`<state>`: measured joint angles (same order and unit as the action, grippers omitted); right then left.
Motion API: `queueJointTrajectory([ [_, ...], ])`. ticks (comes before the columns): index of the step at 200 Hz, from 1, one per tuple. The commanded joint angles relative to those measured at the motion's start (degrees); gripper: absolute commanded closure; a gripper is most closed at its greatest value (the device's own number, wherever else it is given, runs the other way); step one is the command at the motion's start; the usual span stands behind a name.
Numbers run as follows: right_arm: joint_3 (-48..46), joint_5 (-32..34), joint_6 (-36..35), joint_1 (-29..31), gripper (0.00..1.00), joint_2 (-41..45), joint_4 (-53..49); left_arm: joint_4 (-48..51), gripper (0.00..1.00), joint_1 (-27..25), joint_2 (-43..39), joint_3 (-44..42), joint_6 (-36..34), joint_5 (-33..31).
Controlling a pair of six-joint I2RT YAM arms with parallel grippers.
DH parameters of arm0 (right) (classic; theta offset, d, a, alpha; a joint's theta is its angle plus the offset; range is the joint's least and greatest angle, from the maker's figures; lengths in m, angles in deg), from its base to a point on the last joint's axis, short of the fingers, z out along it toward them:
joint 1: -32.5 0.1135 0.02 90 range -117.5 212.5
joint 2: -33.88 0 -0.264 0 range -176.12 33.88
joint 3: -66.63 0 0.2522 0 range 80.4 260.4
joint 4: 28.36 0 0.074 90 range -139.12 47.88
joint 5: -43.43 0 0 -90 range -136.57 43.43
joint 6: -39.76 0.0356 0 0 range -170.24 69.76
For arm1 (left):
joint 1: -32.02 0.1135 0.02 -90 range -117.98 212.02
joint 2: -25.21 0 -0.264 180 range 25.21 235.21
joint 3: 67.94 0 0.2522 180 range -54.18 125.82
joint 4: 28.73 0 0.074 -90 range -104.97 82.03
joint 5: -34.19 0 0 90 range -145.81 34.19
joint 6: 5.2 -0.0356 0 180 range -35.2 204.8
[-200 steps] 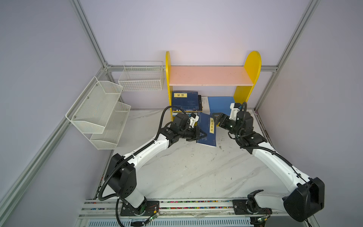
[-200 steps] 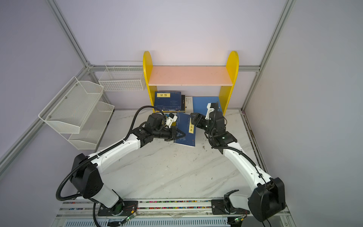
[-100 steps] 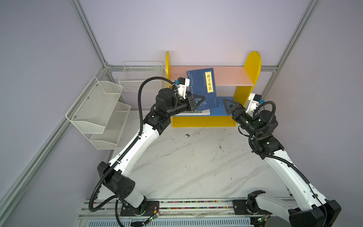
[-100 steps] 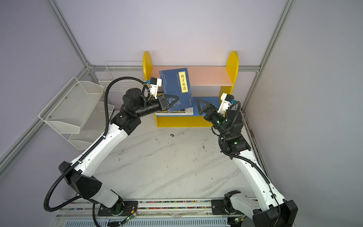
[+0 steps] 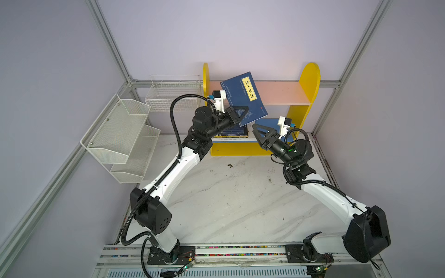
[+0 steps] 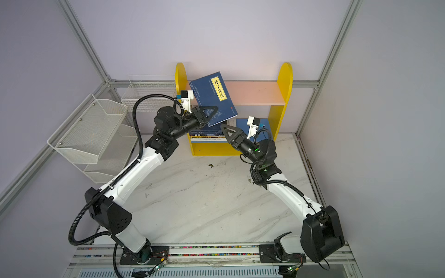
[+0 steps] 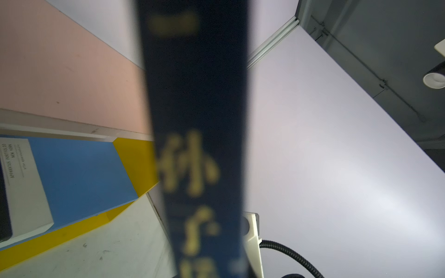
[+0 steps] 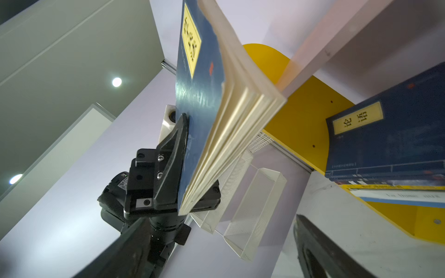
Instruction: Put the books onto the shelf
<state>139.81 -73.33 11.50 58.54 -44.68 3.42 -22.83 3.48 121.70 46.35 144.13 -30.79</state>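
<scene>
Top views both show the left gripper (image 5: 242, 112) clamped on a tilted navy book (image 5: 242, 92) at frame centre; the right gripper (image 5: 256, 132) gapes wide, empty, just lower right.

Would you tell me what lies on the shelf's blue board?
A flat stack of books, a navy one on top; from above, the left gripper and held book cover much of it.

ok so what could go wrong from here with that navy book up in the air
The left claw pinches the navy paperback with the yellow title label only near one lower corner, and it hangs tilted; it could swivel or slip out.
Its pages fan loose, so they might snag the pink upper board at its front edge.
The open right claw sits close by, lower down; a dropped book could strike it.
</scene>
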Motion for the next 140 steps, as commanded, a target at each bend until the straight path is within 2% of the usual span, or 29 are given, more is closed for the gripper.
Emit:
queueJointTrajectory([
  [1, 1.24, 1.30, 3.34, 0.36, 0.09, -2.42, 9.98, -9.40, 1.00, -0.25, -2.82, -0.99, 4.22, -0.43],
  [76, 4.94, 4.85, 6.92, 0.35, 0.21, -8.02, 23.23, -10.89, 1.00, -0.73, -2.75, -3.55, 6.36, 0.63],
  [102, 7.22, 4.95, 6.35, 0.34, 0.25, -8.92, 20.75, -12.05, 1.00, -0.82, -2.28, -3.79, 7.29, 1.34],
  [140, 10.53, 4.90, 6.01, 0.41, 0.36, -11.26, 20.34, -12.62, 1.00, -0.90, -1.83, -4.11, 7.29, 1.18],
])
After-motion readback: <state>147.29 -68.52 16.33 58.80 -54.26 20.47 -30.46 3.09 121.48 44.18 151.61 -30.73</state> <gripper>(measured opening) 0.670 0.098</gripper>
